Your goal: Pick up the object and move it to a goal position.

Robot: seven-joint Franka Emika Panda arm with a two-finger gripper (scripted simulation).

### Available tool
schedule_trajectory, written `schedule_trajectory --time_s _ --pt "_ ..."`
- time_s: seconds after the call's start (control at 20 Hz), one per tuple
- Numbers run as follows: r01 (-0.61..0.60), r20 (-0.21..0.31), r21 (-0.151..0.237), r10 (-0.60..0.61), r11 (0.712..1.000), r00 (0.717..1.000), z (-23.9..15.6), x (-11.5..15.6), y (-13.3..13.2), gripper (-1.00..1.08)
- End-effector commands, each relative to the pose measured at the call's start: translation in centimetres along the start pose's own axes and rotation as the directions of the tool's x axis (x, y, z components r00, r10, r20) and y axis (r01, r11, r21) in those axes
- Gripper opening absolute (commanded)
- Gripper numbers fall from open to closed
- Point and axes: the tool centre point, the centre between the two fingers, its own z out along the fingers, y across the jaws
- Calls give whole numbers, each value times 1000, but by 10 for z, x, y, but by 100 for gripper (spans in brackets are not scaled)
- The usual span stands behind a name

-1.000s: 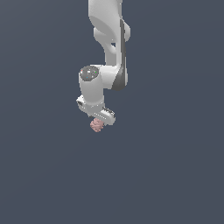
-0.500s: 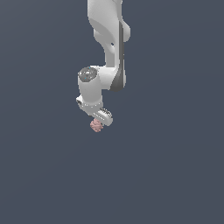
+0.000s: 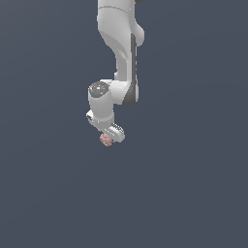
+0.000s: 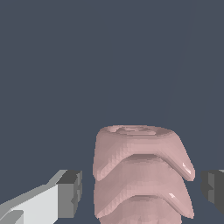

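Against a plain dark blue-grey backdrop, the white Panda arm [image 3: 121, 48] reaches down from the top of the exterior view, bends at a rounded joint with a grey cap, and ends in a gripper [image 3: 108, 139] pointed downward and a little toward the exterior view's right. Just under the white gripper body, the object [image 3: 106, 139] shows as a small pinkish lump, much smaller than the gripper and partly covered by it. No surface can be made out beneath it in this view; the background is one even colour all round.

In the wrist view the object [image 4: 140, 175] fills the space between the two fingertips. It is pink, glossy and rounded, with a flattish end cap marked by faint rings and stacked, wave-like ridges running down its side. One dark grey finger pad [image 4: 70, 192] on its white finger sits at one side of the object, and the other pad [image 4: 213, 186] shows at the opposite edge of the picture. A narrow strip of background is visible between each pad and the object's flank, so the jaws stand spread to either side of it rather than pressed onto it, as far as this view shows; whether any contact is made lower down, out of the picture, cannot be told.
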Motion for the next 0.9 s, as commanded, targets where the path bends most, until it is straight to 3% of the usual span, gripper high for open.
schedule_trajectory --time_s 0.0,0.3,0.35,0.85 --pt "-2 0 0 2 1000 1000 11 0 0 100" --pt "-2 0 0 2 1000 1000 22 0 0 100" --pt "-2 0 0 2 1000 1000 22 0 0 -100" --pt "-2 -1 1 2 1000 1000 21 0 -1 -100"
